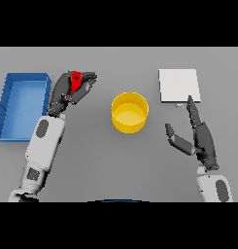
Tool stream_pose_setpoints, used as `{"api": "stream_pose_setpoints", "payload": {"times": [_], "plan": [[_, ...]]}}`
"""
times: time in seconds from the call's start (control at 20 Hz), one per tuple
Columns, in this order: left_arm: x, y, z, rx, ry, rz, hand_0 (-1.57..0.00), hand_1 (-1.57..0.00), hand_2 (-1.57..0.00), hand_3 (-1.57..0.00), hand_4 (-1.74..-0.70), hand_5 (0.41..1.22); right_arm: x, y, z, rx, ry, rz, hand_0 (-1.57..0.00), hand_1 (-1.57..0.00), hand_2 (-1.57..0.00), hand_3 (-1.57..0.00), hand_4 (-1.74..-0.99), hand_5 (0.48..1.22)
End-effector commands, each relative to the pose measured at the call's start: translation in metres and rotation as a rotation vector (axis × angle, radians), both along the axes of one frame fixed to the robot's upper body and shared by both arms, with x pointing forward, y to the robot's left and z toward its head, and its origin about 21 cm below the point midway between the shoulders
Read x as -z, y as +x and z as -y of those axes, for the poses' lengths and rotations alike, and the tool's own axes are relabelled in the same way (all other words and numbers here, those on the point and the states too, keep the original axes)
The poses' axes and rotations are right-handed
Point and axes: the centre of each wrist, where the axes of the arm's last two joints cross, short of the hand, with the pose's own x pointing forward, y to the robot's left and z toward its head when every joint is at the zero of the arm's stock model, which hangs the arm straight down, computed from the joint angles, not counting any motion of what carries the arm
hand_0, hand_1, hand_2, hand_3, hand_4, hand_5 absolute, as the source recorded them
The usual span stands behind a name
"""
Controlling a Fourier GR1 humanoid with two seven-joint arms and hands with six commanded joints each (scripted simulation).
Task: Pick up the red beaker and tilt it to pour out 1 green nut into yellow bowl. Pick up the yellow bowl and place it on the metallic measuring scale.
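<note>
here left robot hand [72,89] grips red beaker [76,80] beside yellow bowl [129,112].

White and grey arms with dark oval insets, dark left hand [67,92], dark right hand [200,138]

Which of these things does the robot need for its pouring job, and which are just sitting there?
Needed for the job:
red beaker, held in the left hand
yellow bowl, in the middle of the table
metallic measuring scale, at the far right
right hand, open near the scale

Just lying about:
blue tray, at the far left
</note>
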Motion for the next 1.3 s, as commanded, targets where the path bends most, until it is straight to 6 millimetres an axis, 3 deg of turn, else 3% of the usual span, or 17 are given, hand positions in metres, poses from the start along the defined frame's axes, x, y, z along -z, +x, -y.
{"api": "stream_pose_setpoints", "payload": {"times": [0.0, 0.1, 0.3, 0.5, 0.9, 0.95, 1.1, 1.25], "plan": [[-0.002, 0.002, 0.0, 0.004, 0.018, 0.002, -1.56, -1.56, -1.56, -1.55, -1.72, 1.138, 0.0, 0.0, -0.002, -0.003, 0.003, 0.0, 0.0, 0.0, 0.0, 0.0, -1.219, 0.661], [-0.004, 0.005, 0.001, 0.023, 0.079, 0.017, -1.56, -1.56, -1.56, -1.56, -1.73, 1.138, -0.002, 0.001, 0.0, 0.004, -0.006, -0.003, 0.0, 0.0, 0.0, 0.0, -1.213, 0.662], [-0.026, 0.015, 0.005, 0.088, 0.336, 0.043, -1.57, -1.57, -1.57, -1.56, -1.74, 1.12, 0.004, -0.001, 0.0, 0.011, -0.02, -0.032, 0.0, 0.0, 0.0, 0.0, -1.194, 0.658], [-0.05, 0.019, 0.025, 0.177, 0.602, 0.081, -1.57, -1.57, -1.57, -1.57, -1.74, 1.129, 0.0, 0.001, 0.0, 0.007, -0.021, -0.037, 0.0, 0.0, 0.0, 0.0, -1.178, 0.663], [-0.068, 0.024, 0.066, 0.323, 1.156, 0.168, -1.57, -1.57, -1.57, -1.57, -1.74, 1.197, -0.001, -0.004, -0.002, -0.006, 0.012, -0.041, 0.0, 0.0, 0.0, 0.0, -1.187, 0.676], [-0.07, 0.025, 0.071, 0.346, 1.227, 0.171, -1.57, -1.57, -1.57, -1.57, -1.69, 1.202, -0.001, -0.003, 0.002, 0.004, 0.007, -0.05, 0.0, 0.0, 0.0, 0.0, -1.191, 0.675], [-0.078, 0.028, 0.083, 0.407, 1.403, 0.211, -1.57, -1.57, -1.57, -1.38, -1.71, 1.211, -0.001, -0.001, 0.001, 0.009, 0.037, -0.061, 0.0, 0.0, 0.0, 0.0, -1.195, 0.671], [-0.087, 0.032, 0.095, 0.479, 1.561, 0.242, -1.57, -1.57, -1.57, -1.33, -1.72, 1.216, 0.003, -0.007, -0.005, 0.007, 0.072, -0.076, 0.0, 0.0, 0.0, 0.0, -1.202, 0.651]]}}
